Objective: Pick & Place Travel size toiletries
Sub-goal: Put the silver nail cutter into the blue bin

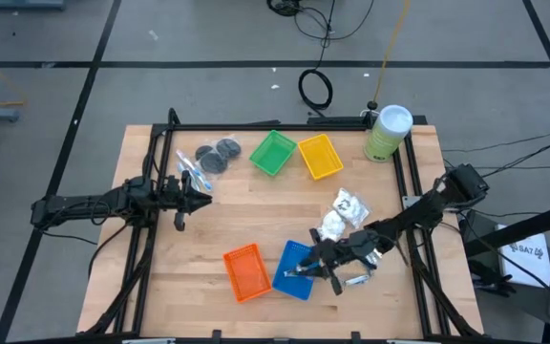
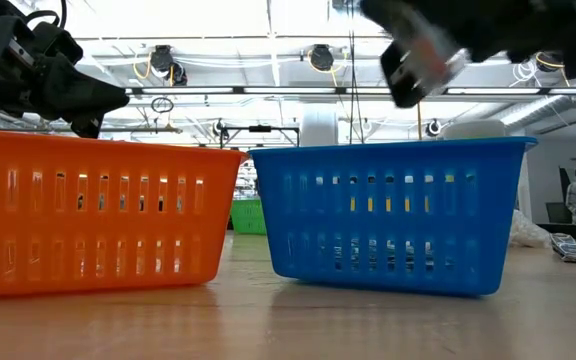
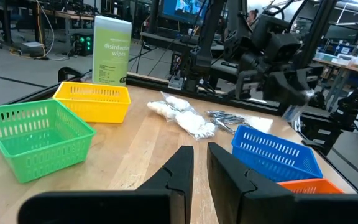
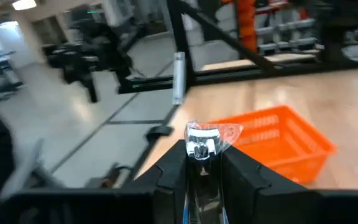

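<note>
Right gripper [image 1: 306,270]: positioned over the blue tray [image 1: 294,268] at the table's front, clenched on a slim clear-plastic stick [image 4: 202,144]. In the right wrist view, crinkled clear wrap and a silvery end visible between the two dark fingers [image 4: 169,168]; orange tray [image 4: 272,140] beyond. In the low view, gripper [image 2: 420,62] above the blue tray's [image 2: 398,215] rim, with a pale piece at its tip.

Left gripper [image 1: 195,198]: hovering over bare wood at the table's left side, near the dark grey discs [image 1: 220,153] and the clear-plastic sticks [image 1: 192,170] at the rear left. Fingers [image 3: 180,167] close together with a narrow gap, grasping nothing.

Remaining toiletries: white packets [image 1: 342,215] with dark print between the yellow tray [image 1: 320,156] and the blue tray; silver foil tubes [image 1: 359,277] on the wood just right of the blue tray. In the left wrist view, packets [image 3: 182,115] and tubes [image 3: 227,118] lying side by side behind the blue tray [image 3: 275,152].

Trays: green tray [image 1: 272,153] and yellow tray adjacent at the rear; orange tray [image 1: 246,271] just beside the blue one.

Legible text: "disinfecting wipes" on the pale green canister [image 3: 110,50]; smaller print above unreadable. Canister [image 1: 388,132] upright at the rear right corner, white lid on.
</note>
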